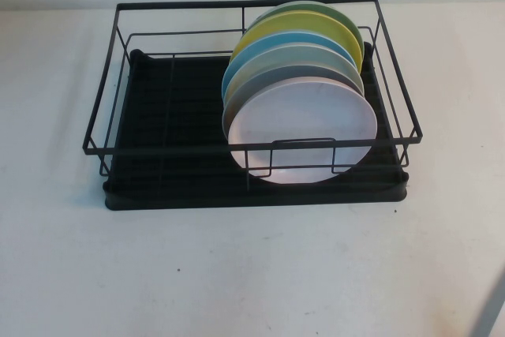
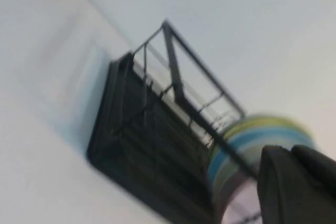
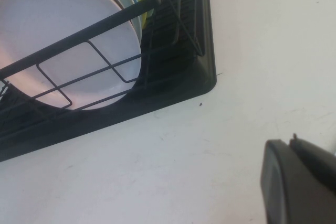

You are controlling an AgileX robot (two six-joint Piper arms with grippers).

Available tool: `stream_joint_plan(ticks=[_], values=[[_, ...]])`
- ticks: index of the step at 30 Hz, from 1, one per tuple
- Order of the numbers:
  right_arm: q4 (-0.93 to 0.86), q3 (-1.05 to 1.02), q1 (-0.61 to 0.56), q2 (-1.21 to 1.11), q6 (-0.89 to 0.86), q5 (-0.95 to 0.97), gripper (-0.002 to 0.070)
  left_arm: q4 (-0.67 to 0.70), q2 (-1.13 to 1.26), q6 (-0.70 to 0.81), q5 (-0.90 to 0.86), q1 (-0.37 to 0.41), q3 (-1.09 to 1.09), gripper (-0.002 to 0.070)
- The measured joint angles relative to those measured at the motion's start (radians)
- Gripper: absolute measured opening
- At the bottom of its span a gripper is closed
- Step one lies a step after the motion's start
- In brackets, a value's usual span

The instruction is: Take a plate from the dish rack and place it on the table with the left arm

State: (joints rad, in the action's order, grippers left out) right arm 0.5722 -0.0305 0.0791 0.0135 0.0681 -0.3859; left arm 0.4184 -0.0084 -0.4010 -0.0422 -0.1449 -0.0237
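The pale pink plate (image 1: 304, 128) stands on edge at the front of a row of plates in the right half of the black wire dish rack (image 1: 158, 116). It also shows in the left wrist view (image 2: 236, 205) and in the right wrist view (image 3: 63, 40). My left gripper (image 2: 291, 151) is out of the high view. It hangs off the rack's left end, apart from the plates, its fingers together and empty. My right gripper (image 3: 291, 142) is shut and empty over the white table (image 1: 237, 274), near the rack's front right corner (image 3: 207, 80).
Behind the pink plate stand a grey-blue plate (image 1: 316, 57), a blue one, a yellow one (image 1: 304, 25) and a green one. The rack's left half holds no dishes. A grey sliver of my right arm (image 1: 491, 305) shows at the lower right edge.
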Motion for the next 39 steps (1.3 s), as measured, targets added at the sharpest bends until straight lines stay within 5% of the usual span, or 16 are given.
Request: stream_joint_plan(ticks=[7, 14, 25, 29, 35, 39], values=[[0.000, 0.000, 0.000, 0.000, 0.000, 0.000, -0.0018, -0.154, 0.106, 0.258, -0.496, -0.051, 0.330, -0.0004], [0.000, 0.000, 0.000, 0.000, 0.000, 0.000, -0.0018, -0.131, 0.477, 0.844, -1.011, -0.078, 0.850, -0.0004], [0.000, 0.000, 0.000, 0.000, 0.000, 0.000, -0.0018, 0.051, 1.088, 1.261, -1.108, -0.078, 1.287, 0.0001], [0.000, 0.000, 0.000, 0.000, 0.000, 0.000, -0.0018, 0.115, 1.250, 1.365, -1.111, -0.082, 1.406, 0.0101], [0.000, 0.000, 0.000, 0.000, 0.000, 0.000, -0.0018, 0.131, 1.418, 1.507, -1.092, -0.176, 1.487, 0.0421], [0.000, 0.000, 0.000, 0.000, 0.000, 0.000, -0.0018, 0.128, 1.512, 1.628, -0.986, -0.286, 1.491, 0.0460]])
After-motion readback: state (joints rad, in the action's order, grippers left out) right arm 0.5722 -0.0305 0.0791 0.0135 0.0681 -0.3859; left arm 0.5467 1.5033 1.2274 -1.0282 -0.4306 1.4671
